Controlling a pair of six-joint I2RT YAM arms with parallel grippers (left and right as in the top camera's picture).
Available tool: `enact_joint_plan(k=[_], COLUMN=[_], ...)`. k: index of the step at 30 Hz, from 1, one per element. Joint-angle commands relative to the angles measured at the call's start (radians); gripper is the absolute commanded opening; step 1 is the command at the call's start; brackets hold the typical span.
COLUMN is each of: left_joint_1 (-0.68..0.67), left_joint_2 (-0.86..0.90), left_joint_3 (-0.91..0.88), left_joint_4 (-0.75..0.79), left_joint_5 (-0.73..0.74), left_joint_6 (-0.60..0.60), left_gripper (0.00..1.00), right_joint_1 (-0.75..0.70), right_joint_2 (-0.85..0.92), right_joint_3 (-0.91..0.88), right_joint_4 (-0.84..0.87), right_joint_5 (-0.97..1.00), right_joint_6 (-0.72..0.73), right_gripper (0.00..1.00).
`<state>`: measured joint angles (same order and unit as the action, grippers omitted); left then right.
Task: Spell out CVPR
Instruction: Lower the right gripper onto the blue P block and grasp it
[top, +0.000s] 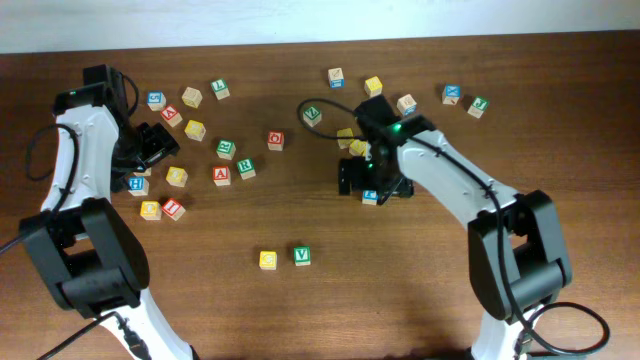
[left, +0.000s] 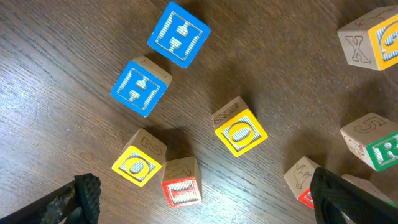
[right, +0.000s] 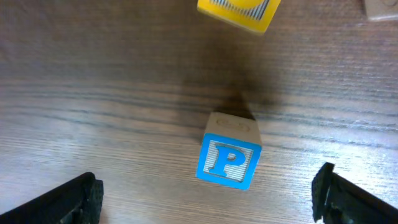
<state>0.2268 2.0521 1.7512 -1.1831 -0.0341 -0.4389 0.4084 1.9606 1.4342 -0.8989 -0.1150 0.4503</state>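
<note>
A yellow block (top: 268, 260) and a green V block (top: 301, 255) stand side by side at the front middle of the table. A blue P block (right: 229, 160) lies between the open jaws of my right gripper (right: 208, 202), apart from both fingers; overhead it shows just below the gripper (top: 372, 184) as a blue block (top: 370, 197). My left gripper (left: 208, 208) is open and empty over the left cluster (top: 150, 150). A green R block (left: 379, 146) lies at the right edge of the left wrist view, also seen overhead (top: 246, 168).
Below the left gripper lie two blue H blocks (left: 179, 34) (left: 141, 87), two yellow O blocks (left: 241, 130) (left: 138, 163) and a red I block (left: 182, 183). A yellow block (right: 239, 9) lies just beyond the P block. More loose blocks lie at the back right (top: 452, 95).
</note>
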Motion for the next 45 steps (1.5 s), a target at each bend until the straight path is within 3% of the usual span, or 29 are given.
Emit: enact_joint_plan(k=[1,4,5,6,11,18,35,45], left_joint_1=[0.003,0.003,0.003,0.003,0.003,0.003,0.003,0.003], left_joint_2=[0.009,0.009,0.009,0.009,0.009,0.009,0.009,0.009], left_joint_3=[-0.003,-0.003,-0.003,-0.003,-0.003,-0.003,-0.003,-0.003], left_joint_4=[0.0,0.0,0.0,0.0,0.0,0.0,0.0,0.0], left_joint_5=[-0.008,-0.008,-0.008,-0.008,-0.008,-0.008,-0.008,-0.008], left_joint_6=[-0.013,-0.013,-0.013,-0.013,-0.013,-0.013,-0.013,-0.013], left_gripper=[0.99,0.99,0.99,0.99,0.99,0.99,0.99,0.99], right_joint_1=[0.024,0.024,0.024,0.024,0.025,0.025,0.025,0.025], right_joint_2=[0.029,0.039,0.045,0.05,0.09,0.105,0.105,0.105], right_joint_3=[-0.03,-0.047,-0.047,-0.047,-0.047,-0.047,-0.041,-0.041], right_joint_4=[0.011,0.042,0.048,0.051,0.059,0.071,0.114,0.098], right_joint_5=[0.094,0.094,0.094,0.095,0.124,0.128,0.128,0.153], right_joint_6=[0.042,0.082,0.082,0.082,0.082,0.078,0.078,0.079], right_gripper=[0.91,0.88,0.75,0.69,0.69,0.44,0.38,0.24])
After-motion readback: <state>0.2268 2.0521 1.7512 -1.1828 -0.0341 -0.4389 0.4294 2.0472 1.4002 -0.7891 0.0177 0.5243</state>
